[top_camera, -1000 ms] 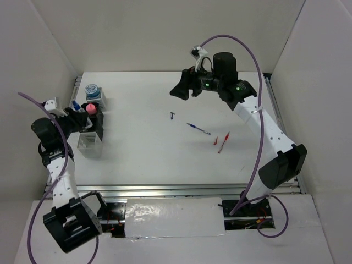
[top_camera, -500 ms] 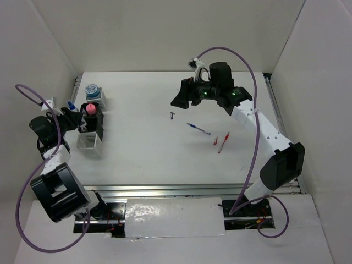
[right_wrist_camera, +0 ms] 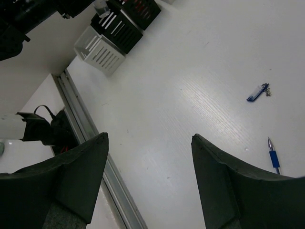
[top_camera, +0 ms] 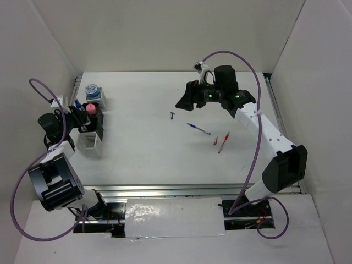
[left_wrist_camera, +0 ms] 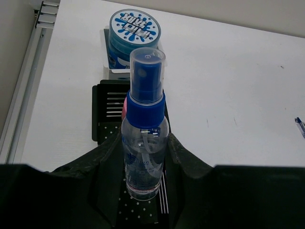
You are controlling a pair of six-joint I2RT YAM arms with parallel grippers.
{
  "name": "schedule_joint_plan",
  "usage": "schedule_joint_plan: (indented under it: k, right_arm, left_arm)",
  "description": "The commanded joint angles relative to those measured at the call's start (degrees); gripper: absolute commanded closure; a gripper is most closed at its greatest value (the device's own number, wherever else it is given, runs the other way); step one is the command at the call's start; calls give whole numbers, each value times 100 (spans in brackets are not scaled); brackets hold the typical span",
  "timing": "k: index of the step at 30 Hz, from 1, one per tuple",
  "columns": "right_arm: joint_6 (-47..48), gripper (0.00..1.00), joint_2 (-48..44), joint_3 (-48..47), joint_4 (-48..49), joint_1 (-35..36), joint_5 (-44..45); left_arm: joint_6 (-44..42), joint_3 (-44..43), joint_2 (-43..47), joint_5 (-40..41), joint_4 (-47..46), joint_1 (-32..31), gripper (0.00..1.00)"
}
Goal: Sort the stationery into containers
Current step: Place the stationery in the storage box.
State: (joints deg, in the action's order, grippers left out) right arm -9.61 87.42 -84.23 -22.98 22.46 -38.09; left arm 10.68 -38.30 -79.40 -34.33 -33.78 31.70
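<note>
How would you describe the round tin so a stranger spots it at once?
Find the row of boxes along the table's left edge. The tin sits in the farthest box, a white one; only it has a round blue-and-white splash lid.

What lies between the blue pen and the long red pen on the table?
A short red piece lies there, nearer to the red pen than to the blue pen. The top external view shows this.

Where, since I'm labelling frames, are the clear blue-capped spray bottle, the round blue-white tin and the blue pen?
Clear blue-capped spray bottle (left_wrist_camera: 144,152), left wrist view, clear body.
Round blue-white tin (left_wrist_camera: 135,27), left wrist view, printed lid.
Blue pen (top_camera: 198,129), top external view, barrel.
</note>
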Motion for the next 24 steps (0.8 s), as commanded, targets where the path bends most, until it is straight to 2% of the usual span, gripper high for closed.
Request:
schedule_joint_plan:
  k: [1,3,8,11,12,13,15,20,24]
  right_arm:
    - [3,23,-234,-32,268,-57,-94]
    - [20,23,-251,-50,242,-84,-85]
    - [20,24,-260,-6,233,-110,-41]
    - [47,23,-234,-50,171,-92,11]
    - [38,23,-234,-67,163,-101,64]
    - [29,23,-234,-59,145,-93,125]
    - [73,23,-234,-68,119,-93,319]
    - [318,25,-120,-208,-232,-22,688]
    - [1117,34,239,-559,-1031,4,1135]
  left_arm:
    - [-198,-19,-67,102,-709,-94,80]
    - [-163,16,-76,206,-700,-112,69]
    - [-127,69,-32,225,-718,-121,59]
    - [-119,34,20,207,-622,-121,43]
    - [-118,25,55,207,-586,-112,31]
    - [-101,42,91,207,-560,-120,25]
    - [-66,51,222,225,-507,-121,20]
    - [-57,69,660,-4,-410,-121,18]
    - [-250,-142,1259,-214,79,-243,19]
